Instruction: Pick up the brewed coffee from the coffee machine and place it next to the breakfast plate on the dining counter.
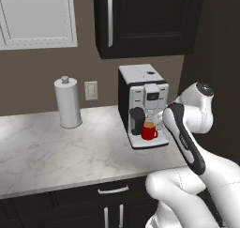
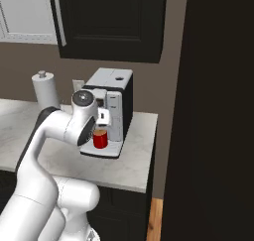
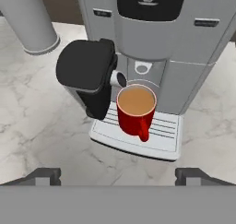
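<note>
The brewed coffee [image 3: 136, 110], a small red mug of light brown liquid, stands upright on the drip tray [image 3: 161, 138] of the coffee machine [image 3: 184, 43], under its spout. Its handle points toward the hand camera. My gripper [image 3: 120, 174] is open, its fingertips [image 3: 44, 174] spread wide, a short way in front of the mug and touching nothing. The base views show the mug [image 1: 149, 130] [image 2: 100, 139] on the black and silver machine [image 1: 143, 93] [image 2: 116, 91], with my arm reaching toward it. The breakfast plate and the dining counter are out of view.
A white paper towel roll [image 1: 68, 102] [image 2: 43, 91] stands on the marble worktop [image 1: 56, 147] left of the machine. Dark wall cabinets [image 1: 145, 20] hang above it. A tall dark panel [image 2: 218, 111] rises close on the right.
</note>
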